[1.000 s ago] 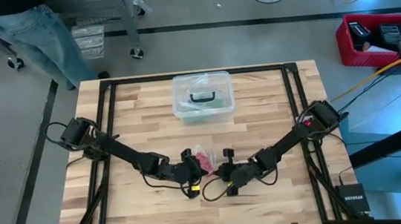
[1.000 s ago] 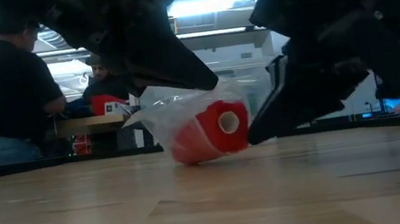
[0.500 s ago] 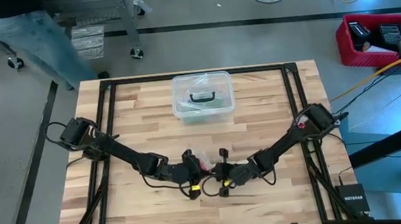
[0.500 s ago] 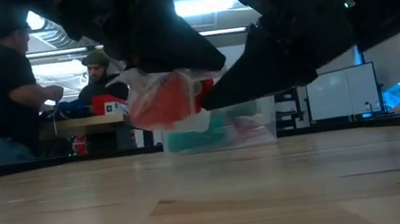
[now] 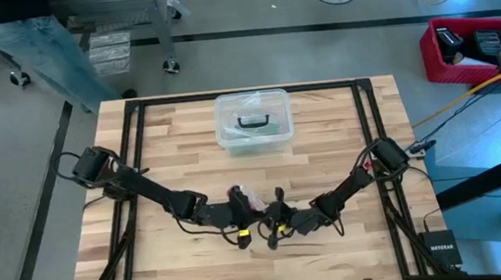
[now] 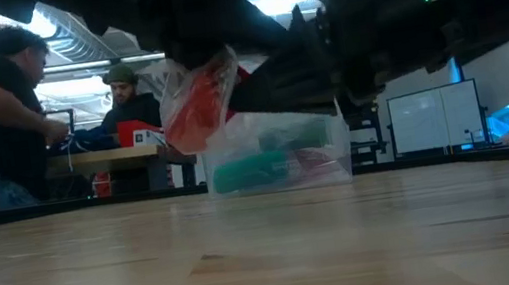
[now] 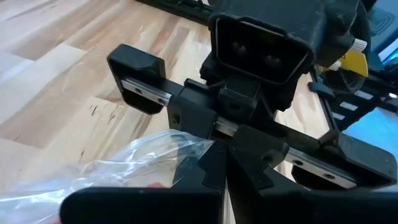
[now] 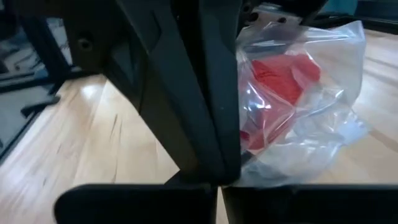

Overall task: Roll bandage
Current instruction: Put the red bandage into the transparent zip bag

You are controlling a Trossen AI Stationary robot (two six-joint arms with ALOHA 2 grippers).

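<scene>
The red bandage (image 8: 277, 87) is a bunched roll inside a small clear plastic bag (image 6: 191, 106), which hangs above the table between my two grippers. My left gripper (image 5: 243, 212) comes in from the table's left and is shut on the bag. My right gripper (image 5: 269, 215) comes in from the right, nearly level, and is shut on the same bag. The two sets of fingers meet tip to tip at the table's middle, near its front. In the left wrist view the bandage is almost hidden behind crumpled plastic (image 7: 124, 168). My left gripper pinches the bag's crumpled plastic (image 7: 186, 155) between its two shut fingers, slanting down from the table's left. The bag is lifted clear of the table and hangs beside the fingers. My right gripper pinches the bag's plastic at its edge (image 8: 249, 155), coming nearly level from the table's right. The left arm's fingers (image 8: 205, 93) stand in front of the exact spot. The bag with the bandage hangs free of the table.
A clear plastic box with a black handle (image 5: 252, 121) stands at the table's far middle; the low view shows teal and red things inside it (image 6: 277, 159). Beyond the table people sit at a desk (image 6: 0, 130). Bare wood (image 5: 167, 149) lies around the box.
The bag with the bandage lay on the table and is now lifted clear, hanging tilted. My right gripper has moved toward the table's left, up to the left gripper, and has tipped from slanting down to nearly level, rolling as it went.
</scene>
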